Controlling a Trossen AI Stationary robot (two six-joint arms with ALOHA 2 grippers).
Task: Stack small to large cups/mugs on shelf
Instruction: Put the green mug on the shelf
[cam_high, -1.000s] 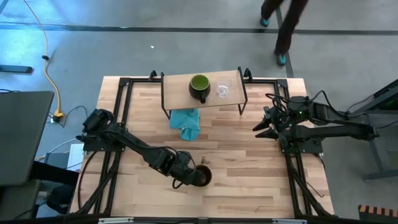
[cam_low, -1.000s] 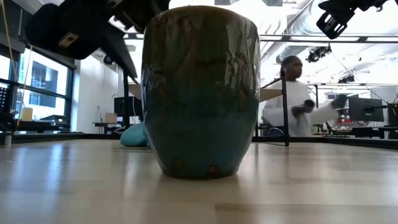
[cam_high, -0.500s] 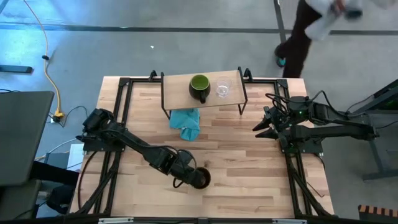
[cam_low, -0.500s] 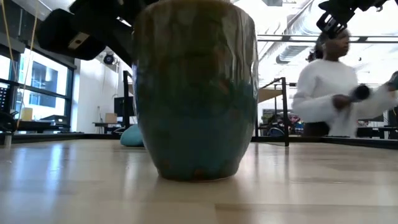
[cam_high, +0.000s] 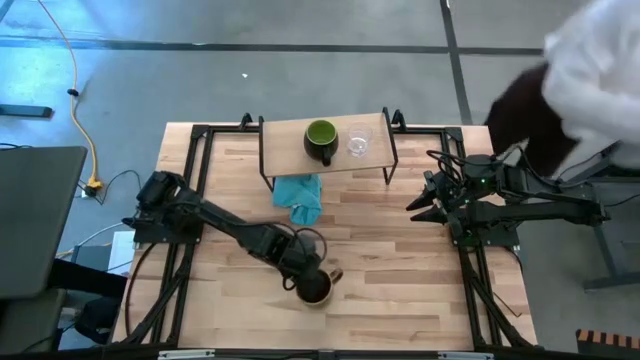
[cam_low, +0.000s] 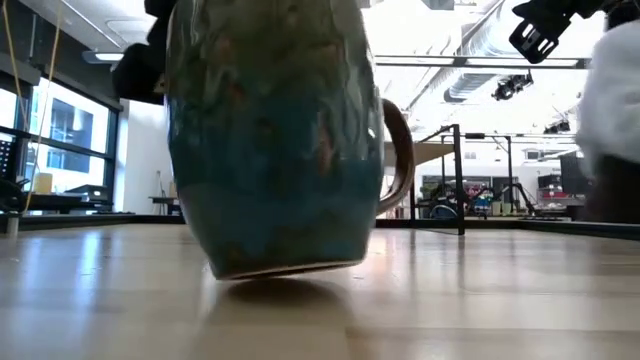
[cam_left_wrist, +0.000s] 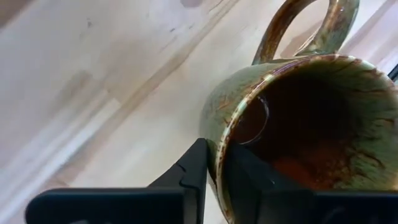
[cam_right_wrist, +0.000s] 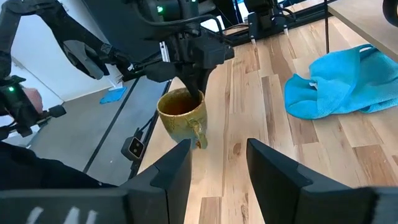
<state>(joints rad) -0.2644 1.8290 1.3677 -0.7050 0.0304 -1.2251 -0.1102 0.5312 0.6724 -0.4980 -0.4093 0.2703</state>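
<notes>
With the left gripper (cam_left_wrist: 214, 177) pinching the brown mug's (cam_high: 314, 288) rim, one finger inside and one outside, that mug sits tilted at about 6 o'clock on the table (cam_high: 400, 300), one edge off the wood. The green mug (cam_high: 321, 140) and glass cup (cam_high: 358, 143) sit on the shelf (cam_high: 285, 145) at 12. The right gripper (cam_high: 424, 203) waits open at 3. Rim grips are sketchy: I'd guess the mug could swing or slip out mid-carry.
</notes>
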